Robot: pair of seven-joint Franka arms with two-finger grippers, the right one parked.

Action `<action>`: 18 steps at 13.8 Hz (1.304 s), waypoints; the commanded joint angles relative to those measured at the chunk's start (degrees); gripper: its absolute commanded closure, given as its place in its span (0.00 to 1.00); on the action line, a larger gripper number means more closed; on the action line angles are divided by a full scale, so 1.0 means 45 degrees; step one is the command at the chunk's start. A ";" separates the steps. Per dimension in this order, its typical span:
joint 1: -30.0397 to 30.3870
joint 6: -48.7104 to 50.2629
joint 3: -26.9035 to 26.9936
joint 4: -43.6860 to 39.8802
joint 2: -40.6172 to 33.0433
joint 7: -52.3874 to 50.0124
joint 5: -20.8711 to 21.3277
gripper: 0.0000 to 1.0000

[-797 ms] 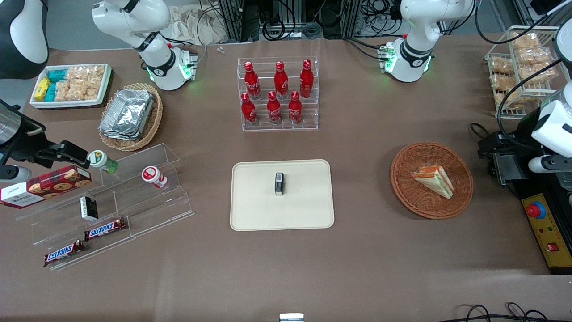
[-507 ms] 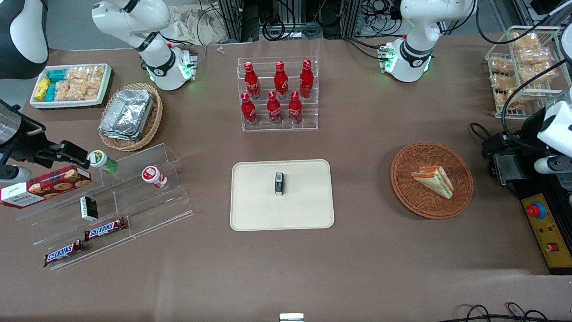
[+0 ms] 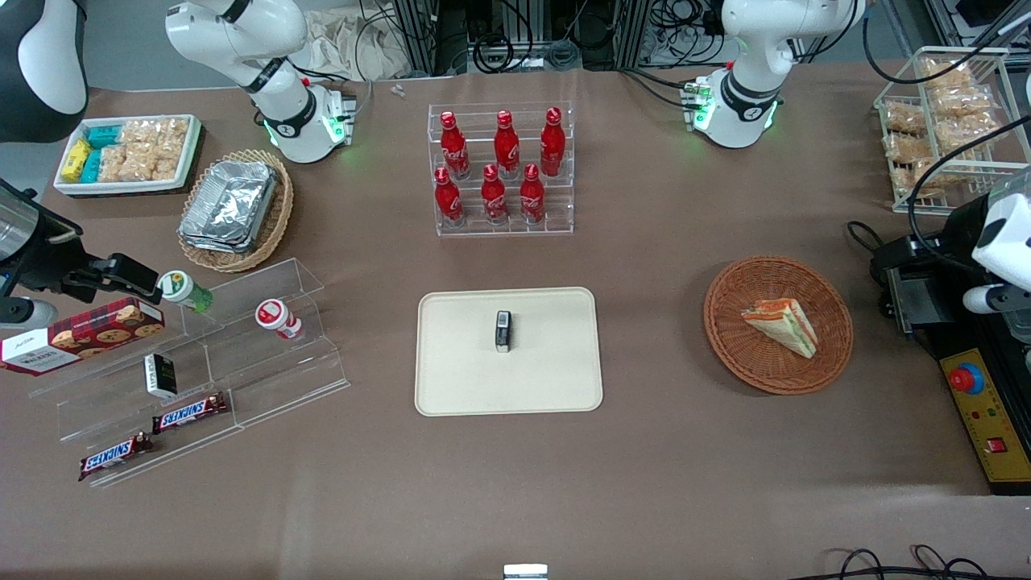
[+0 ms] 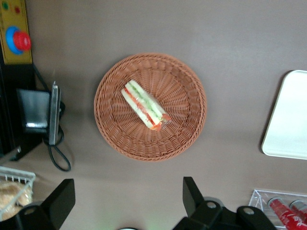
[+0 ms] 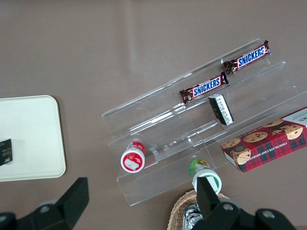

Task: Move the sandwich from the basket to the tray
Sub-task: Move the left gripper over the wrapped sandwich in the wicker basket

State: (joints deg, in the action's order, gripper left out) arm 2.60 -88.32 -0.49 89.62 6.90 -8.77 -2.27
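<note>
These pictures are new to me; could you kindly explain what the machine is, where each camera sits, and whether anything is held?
Two white robot arms are bolted to a brown table. The wide picture looks at them from the front; the other two come from cameras on their wrists. The working arm's claw hangs open above the basket, which holds the sandwich. It holds nothing. The tray, toward the middle of the table, carries only a small dark packet. Red bottles stand in a clear rack farther from the front camera.
</note>
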 commanded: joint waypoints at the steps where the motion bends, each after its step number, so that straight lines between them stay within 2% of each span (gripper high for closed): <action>1: 0.0028 -0.0369 0.0302 0.0763 -0.0262 -0.2045 -0.0761 0.01; 2: 0.0009 -0.0933 0.0381 0.1484 -0.0593 -0.3021 -0.0842 0.01; 4: -0.0030 -0.3405 0.0362 0.4015 -0.1684 -0.4859 -0.0668 0.01; 6: -0.0050 -0.6121 0.0303 0.6558 -0.2546 -0.5296 -0.0570 0.00; 7: -0.0050 -0.6791 0.0303 0.7091 -0.2530 -0.5606 -0.0550 0.00; 10: -0.0147 -0.8199 0.0284 0.7953 -0.2101 -0.7769 0.0599 0.01; 13: -0.0186 -0.8536 -0.0281 0.7936 -0.1184 -1.0115 0.0622 0.01; 18: -0.0186 -0.9199 -0.0419 0.7975 -0.0031 -1.1370 0.0369 0.01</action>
State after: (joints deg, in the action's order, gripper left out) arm 1.80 -127.61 -2.46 125.03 5.48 -57.40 -1.07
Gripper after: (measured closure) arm 0.004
